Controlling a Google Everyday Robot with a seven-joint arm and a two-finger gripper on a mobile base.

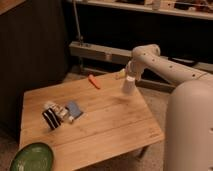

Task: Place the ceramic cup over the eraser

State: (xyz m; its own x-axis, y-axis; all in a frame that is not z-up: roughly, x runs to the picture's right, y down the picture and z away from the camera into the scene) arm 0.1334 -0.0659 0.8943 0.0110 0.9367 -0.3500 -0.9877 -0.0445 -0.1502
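Observation:
The ceramic cup [128,88], small, white and tapered, stands on the far right part of the wooden table [110,125]. My gripper [130,80] at the end of the white arm [160,62] is open above the cup, and a faint shadow lies on the wood under it. Toward the left of the table lies a small cluster: a dark striped item [50,119], a flat blue piece [75,108] and a small pale block [64,113]. Which of these is the eraser I cannot tell. The cup is well to the right of that cluster.
A green bowl [31,158] sits at the table's near left corner. An orange stick-like item [93,81] lies at the far edge, and something yellow [120,75] shows just behind the cup. A dark cabinet stands on the left, with low shelving and a rail behind.

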